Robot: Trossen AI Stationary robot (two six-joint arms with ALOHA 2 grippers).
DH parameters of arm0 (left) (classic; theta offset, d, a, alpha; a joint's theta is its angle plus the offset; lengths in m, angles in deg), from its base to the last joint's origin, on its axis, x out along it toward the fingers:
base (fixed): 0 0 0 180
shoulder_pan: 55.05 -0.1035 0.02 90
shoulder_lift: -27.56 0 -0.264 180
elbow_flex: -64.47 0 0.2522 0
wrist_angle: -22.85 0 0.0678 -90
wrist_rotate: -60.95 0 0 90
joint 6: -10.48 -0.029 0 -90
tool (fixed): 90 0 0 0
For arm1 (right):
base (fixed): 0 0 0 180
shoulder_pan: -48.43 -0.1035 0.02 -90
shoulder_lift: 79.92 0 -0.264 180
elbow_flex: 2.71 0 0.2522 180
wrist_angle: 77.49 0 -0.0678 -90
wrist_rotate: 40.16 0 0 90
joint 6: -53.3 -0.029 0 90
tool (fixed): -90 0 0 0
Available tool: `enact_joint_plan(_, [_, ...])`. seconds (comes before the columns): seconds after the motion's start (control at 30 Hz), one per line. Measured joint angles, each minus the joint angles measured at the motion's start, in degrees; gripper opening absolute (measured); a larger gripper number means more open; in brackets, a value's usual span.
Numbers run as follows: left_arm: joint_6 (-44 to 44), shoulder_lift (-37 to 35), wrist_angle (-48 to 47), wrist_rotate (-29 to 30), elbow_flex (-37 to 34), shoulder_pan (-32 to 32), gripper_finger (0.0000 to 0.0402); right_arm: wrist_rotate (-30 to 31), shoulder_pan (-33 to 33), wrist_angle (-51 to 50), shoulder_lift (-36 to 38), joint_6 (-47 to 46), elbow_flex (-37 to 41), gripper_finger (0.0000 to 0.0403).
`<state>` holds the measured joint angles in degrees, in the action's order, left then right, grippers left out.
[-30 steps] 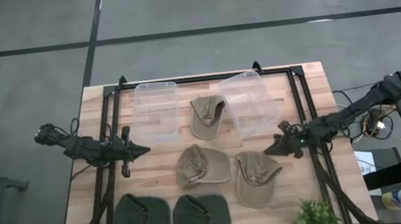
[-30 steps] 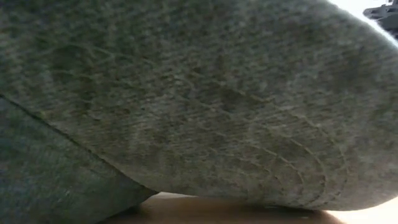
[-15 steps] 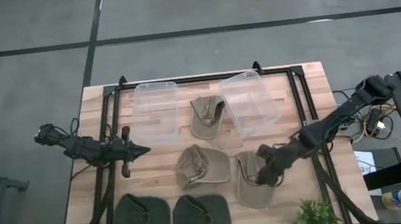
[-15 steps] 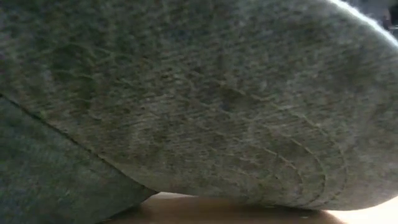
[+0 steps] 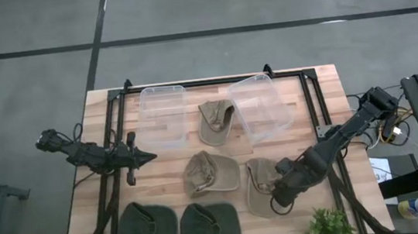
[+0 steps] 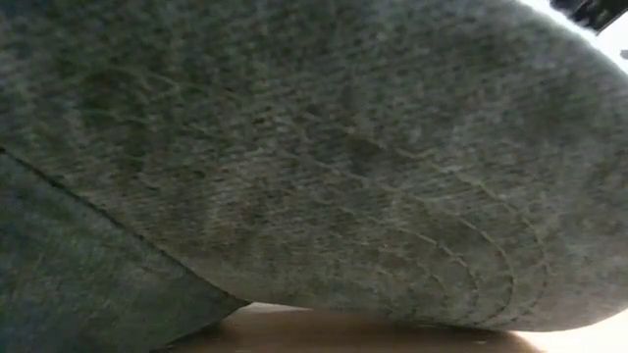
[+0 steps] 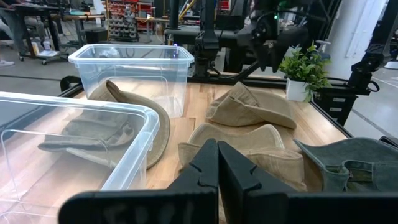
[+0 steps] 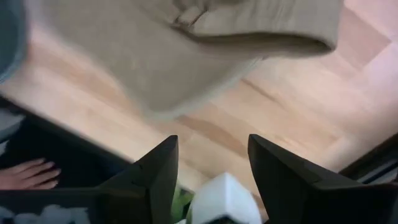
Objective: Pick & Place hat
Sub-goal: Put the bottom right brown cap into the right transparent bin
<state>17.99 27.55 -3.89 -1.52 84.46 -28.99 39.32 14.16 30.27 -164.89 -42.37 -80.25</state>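
Observation:
Three tan hats lie on the wooden table: one far (image 5: 217, 121), one in the middle (image 5: 209, 171), one at the right (image 5: 263, 183). Two dark green hats (image 5: 147, 227) (image 5: 209, 226) lie at the near edge; green cloth (image 6: 294, 167) fills the low view. My right gripper (image 5: 279, 201) hangs open, pointing down, over the near edge of the right tan hat (image 8: 205, 43); its fingers (image 8: 155, 174) touch nothing. My left gripper (image 5: 149, 157) waits shut at the table's left, level (image 7: 217, 168).
Two clear plastic bins (image 5: 163, 114) (image 5: 262, 107) stand at the far side, the far tan hat between them. A small potted plant (image 5: 328, 227) stands at the near right corner, close to my right gripper. Black frame rails (image 5: 110, 143) run along both sides.
My right arm has swung from the table's right side toward the near edge and come over the right tan hat. Its gripper has tipped from nearly level to pointing down. The hats lie as before.

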Motion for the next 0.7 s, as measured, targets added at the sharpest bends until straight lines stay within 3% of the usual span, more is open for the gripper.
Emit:
enact_joint_plan(0.3, [-0.02,0.0,-0.03,-0.02,0.01,0.0,0.0,0.03,-0.01,11.6,-0.13,-1.3,7.44,0.0187])
enact_joint_plan(0.7, [-0.02,0.39,-0.12,0.0,-0.01,0.0,0.0,0.05,-0.06,19.12,0.15,-2.3,14.66,0.0187])
